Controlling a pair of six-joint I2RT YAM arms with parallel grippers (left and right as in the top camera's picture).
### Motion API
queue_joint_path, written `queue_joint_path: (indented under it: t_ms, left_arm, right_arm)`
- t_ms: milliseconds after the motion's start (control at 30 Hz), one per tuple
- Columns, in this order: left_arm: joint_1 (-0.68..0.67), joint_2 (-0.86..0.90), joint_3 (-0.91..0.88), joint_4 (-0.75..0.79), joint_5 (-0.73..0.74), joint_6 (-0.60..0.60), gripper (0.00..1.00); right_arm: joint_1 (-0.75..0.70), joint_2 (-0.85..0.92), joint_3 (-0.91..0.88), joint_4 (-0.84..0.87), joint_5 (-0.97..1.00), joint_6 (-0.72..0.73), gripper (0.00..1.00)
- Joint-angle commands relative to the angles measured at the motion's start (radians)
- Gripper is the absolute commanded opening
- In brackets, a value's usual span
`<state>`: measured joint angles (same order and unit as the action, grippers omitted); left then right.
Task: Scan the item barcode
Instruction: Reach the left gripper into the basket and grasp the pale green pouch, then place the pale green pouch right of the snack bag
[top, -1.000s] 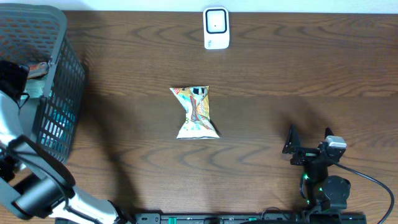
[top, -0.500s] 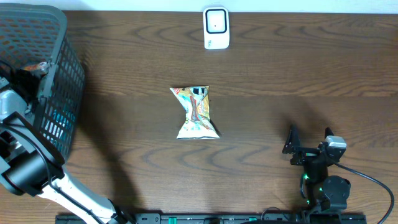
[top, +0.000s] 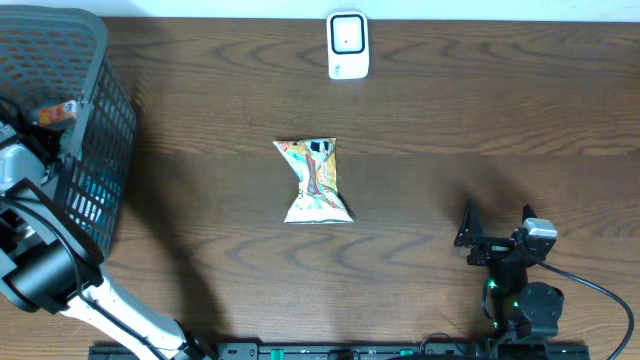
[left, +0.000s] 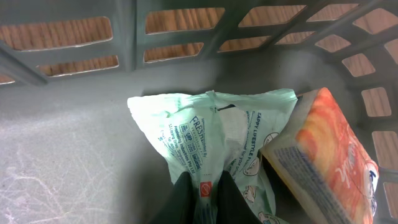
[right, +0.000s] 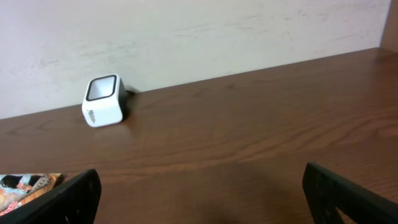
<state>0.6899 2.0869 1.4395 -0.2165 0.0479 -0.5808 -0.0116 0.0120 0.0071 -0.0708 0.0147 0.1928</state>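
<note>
Inside the grey basket (left: 62, 155), a pale green printed packet (left: 211, 130) lies on the floor, and my left gripper (left: 205, 194) is shut on its near end, pinching the film between both fingers. An orange box (left: 329, 162) leans against the packet's right side. In the overhead view the left arm reaches into the basket (top: 95, 60) at the far left; the packet is hidden there. The white scanner (top: 348, 45) stands at the table's back edge, also seen as a small white cube (right: 104, 101). My right gripper (top: 497, 228) rests open near the front right, holding nothing.
A colourful snack packet (top: 315, 181) lies in the middle of the table, its corner showing (right: 25, 186) at the right wrist view's lower left. The basket's lattice walls surround the left gripper closely. A pale wall runs behind the table's far edge.
The left gripper has closed from wide open onto the green packet. The left arm shifted deeper into the basket a second ago. The right arm has not moved.
</note>
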Motion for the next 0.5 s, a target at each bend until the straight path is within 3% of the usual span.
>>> queue_joint_path:
  t_ms: [0, 200, 467]
  left_arm:
    - [0.006, 0.022, -0.013, -0.061, -0.048, 0.016, 0.07]
    - [0.006, -0.085, -0.013, -0.12, -0.048, 0.016, 0.08]
    - [0.005, -0.406, -0.013, -0.127, -0.035, -0.063, 0.07]
  right_arm:
    - [0.011, -0.005, -0.002, -0.003, 0.002, -0.007, 0.99]
    - [0.011, -0.005, -0.002, -0.003, 0.002, -0.007, 0.99]
    - [0.011, -0.005, -0.002, -0.003, 0.002, -0.007, 0.99]
